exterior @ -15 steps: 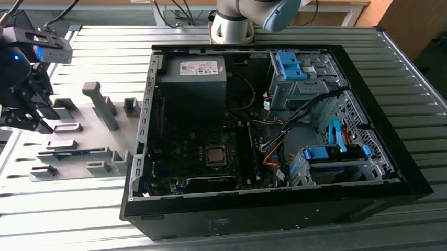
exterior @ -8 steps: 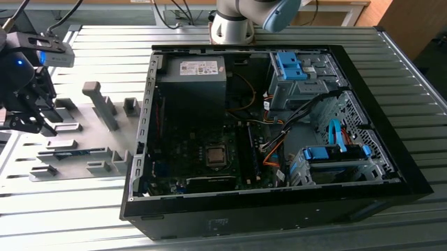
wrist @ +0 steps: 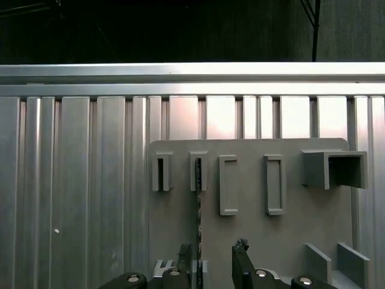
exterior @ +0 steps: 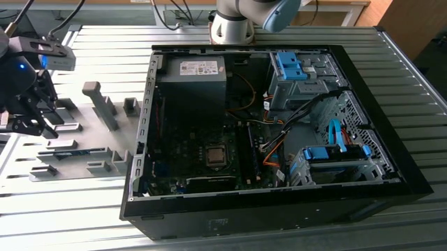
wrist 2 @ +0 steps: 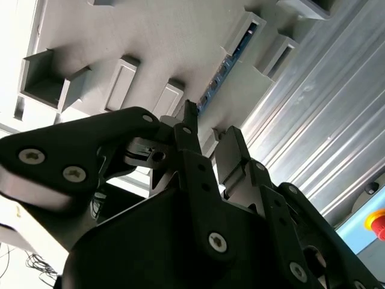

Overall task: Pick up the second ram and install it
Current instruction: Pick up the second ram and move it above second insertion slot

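Pincer (wrist: 212,265): black, angular linkage with bright screw heads. Its two fingers (wrist: 242,256) stand narrowly apart and grip nothing.
Second ram (wrist 2: 227,67): a thin, flat blue board. In the first wrist view it is edge-on, a dark hairline. It sits upright on edge in its grey holders, under the pincer. Its near end runs into the gap between the fingers, close to one of them; whether it touches cannot be told.
Holder blocks (wrist: 228,183): matte grey plastic, box-shaped with slots, standing in rows ahead of the fingertips.
Base plate (wrist: 289,241): flat, dull grey with rounded corners, directly below the pincer.
Table (wrist: 90,180): ribbed aluminium slats with a bright sheen, lying beneath the plate.
Computer case (exterior: 391,178): black sheet-metal box with its side open and the green board and wiring exposed. It is well apart from the pincer, toward the exterior view's right.
Drive-bay clips (exterior: 288,65): glossy bright blue plastic, inside the case.
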You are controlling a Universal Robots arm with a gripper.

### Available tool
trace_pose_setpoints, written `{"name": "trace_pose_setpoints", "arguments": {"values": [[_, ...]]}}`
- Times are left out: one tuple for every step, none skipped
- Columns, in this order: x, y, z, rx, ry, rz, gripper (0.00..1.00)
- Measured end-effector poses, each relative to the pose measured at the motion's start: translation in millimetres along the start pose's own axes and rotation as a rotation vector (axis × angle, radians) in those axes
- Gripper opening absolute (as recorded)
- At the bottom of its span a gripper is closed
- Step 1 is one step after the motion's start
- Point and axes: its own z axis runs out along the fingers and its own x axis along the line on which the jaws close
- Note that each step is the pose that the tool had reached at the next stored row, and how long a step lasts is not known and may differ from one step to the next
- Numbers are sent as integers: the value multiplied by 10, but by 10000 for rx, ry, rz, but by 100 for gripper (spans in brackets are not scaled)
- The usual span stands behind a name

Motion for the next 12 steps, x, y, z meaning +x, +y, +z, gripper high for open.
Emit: {"name": "trace_pose_setpoints", "arguments": {"values": [[1,7,19,0,0,8,40],[3,10,37,0,0,14,40],[5,14,55,0,0,20,40],[8,17,73,1,0,28,40],[11,20,91,0,0,36,40],[14,23,110,0,0,41,40],[17,23,128,0,0,41,40],[21,23,146,0,0,41,40],[24,24,163,-1,1,40,40],[26,24,182,-1,0,40,40],[27,24,200,0,0,40,40],[27,25,212,1,0,40,40]]}}
